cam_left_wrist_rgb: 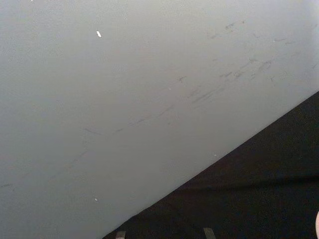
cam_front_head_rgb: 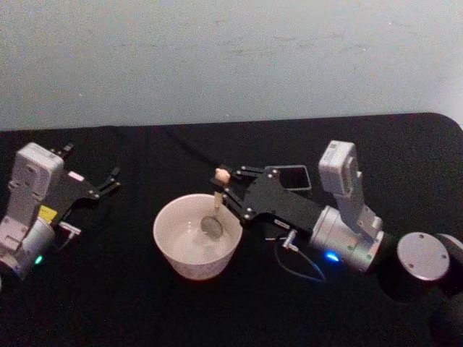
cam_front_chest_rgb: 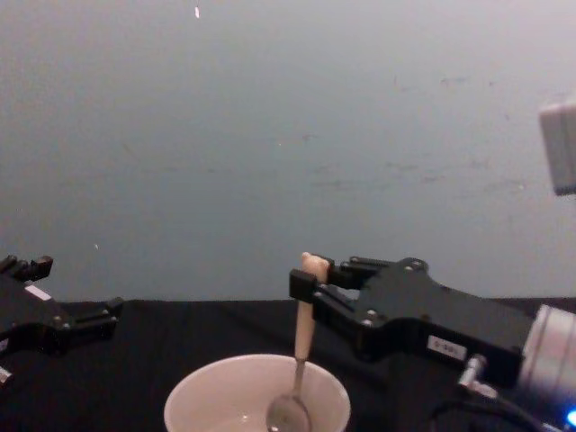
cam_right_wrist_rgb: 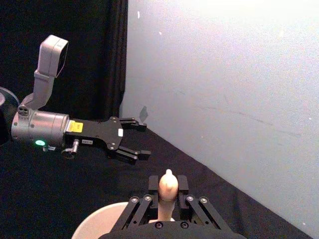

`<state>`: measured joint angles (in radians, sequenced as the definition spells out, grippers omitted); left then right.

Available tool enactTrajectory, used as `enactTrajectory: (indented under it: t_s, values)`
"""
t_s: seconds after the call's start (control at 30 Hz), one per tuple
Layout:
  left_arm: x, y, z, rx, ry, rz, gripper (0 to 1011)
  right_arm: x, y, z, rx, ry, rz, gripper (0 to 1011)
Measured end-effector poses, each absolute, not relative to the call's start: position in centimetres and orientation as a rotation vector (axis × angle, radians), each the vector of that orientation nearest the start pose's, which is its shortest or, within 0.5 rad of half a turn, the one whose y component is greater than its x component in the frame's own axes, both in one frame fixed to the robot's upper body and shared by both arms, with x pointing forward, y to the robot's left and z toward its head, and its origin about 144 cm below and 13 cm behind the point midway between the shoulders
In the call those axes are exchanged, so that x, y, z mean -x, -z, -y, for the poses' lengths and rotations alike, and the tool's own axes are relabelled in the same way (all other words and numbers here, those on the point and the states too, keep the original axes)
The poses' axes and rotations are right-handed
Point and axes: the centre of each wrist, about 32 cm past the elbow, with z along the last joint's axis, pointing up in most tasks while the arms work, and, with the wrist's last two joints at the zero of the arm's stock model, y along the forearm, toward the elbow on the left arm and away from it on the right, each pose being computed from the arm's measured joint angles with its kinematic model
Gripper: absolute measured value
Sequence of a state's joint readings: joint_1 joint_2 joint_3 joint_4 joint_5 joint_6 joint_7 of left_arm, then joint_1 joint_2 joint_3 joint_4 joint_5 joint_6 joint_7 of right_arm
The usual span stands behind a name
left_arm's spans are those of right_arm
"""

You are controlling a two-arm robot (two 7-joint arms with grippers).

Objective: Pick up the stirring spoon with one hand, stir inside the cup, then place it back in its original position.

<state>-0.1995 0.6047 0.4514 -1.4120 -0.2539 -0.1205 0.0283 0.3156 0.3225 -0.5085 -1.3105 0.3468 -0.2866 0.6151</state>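
In one cup (cam_front_head_rgb: pixel 189 264) — one stirring spoon (cam_front_head_rgb: pixel 216 203), pinched by right gripper (cam_front_head_rgb: pixel 223 186); left gripper (cam_front_head_rgb: pixel 91 164) spread.

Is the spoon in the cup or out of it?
In. The stirring spoon stands nearly upright, bowl down inside the cup, held by the right tool; the left tool sits open apart.

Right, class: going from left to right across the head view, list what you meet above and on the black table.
Left end effector, parked open → cup → right end effector, shut on the stirring spoon in the cup → dark grey holder.
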Motion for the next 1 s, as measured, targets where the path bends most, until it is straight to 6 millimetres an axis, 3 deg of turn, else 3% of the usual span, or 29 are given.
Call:
enactTrajectory:
  t_s: [0.3,0.53,1.0]
  values:
    - [-48.9,-114.0,-31.0,-0.304,-1.248,0.285,1001,-50.4,-114.1,21.3,-0.05,0.525,0.181,213]
    - [-48.9,-114.0,-31.0,-0.304,-1.248,0.285,1001,-49.5,-113.8,20.6,-0.048,0.476,0.167,213]
    - [-48.9,-114.0,-31.0,-0.304,-1.248,0.285,1001,-51.0,-113.8,17.9,-0.053,0.472,0.175,213]
